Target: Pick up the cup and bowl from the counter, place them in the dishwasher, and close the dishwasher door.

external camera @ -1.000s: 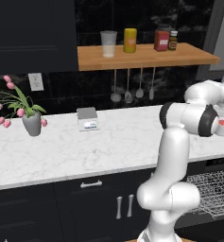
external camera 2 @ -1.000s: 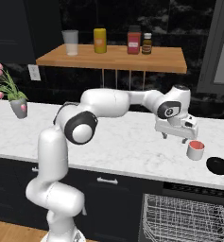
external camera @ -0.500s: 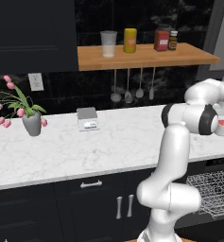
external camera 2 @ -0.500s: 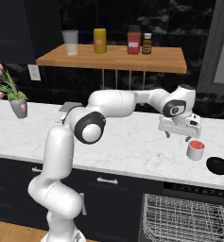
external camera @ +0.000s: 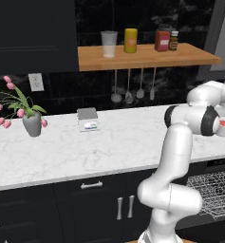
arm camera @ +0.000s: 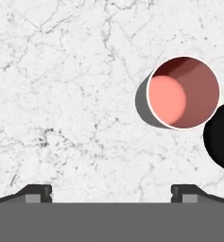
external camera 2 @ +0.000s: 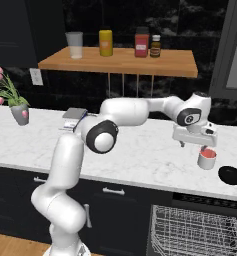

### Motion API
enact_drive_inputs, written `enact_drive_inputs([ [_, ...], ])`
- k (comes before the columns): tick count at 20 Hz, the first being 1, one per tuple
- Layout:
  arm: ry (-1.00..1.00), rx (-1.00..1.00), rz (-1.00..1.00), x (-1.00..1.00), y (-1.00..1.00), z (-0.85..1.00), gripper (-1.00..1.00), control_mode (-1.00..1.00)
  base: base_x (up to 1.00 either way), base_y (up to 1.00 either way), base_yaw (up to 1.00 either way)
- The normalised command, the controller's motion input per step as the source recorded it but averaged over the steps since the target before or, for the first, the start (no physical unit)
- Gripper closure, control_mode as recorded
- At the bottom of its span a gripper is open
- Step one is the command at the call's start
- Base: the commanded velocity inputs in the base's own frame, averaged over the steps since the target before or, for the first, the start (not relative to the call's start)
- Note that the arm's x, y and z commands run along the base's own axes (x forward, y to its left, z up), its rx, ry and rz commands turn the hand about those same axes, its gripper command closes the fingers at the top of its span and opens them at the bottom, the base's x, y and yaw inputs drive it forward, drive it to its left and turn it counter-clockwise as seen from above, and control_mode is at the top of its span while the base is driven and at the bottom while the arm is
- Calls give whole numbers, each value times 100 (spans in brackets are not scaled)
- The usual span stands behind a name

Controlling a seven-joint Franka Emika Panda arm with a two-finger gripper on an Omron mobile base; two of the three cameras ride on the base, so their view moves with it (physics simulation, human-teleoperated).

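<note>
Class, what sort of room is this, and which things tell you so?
A rendered home kitchen: marble counter over black cabinets, open dishwasher with its wire rack, and utensils hanging under a wooden shelf.

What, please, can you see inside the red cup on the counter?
Looking straight down in the hand view, the cup appears empty: only its pink floor and darker red inner wall show. The counter beneath it is covered by the cup itself. The black bowl lies beside it.

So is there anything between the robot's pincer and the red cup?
No. In the hand view, just bare white counter lies between the open pincer and the cup.
</note>
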Motion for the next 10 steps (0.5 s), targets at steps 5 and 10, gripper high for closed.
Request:
enact_drive_inputs([
  [5,-1,0,0,0,-47,-5,-100,-100,0,0,0],
  [10,0,0,1,17,-8,-14,-100,-100,0,0,0],
])
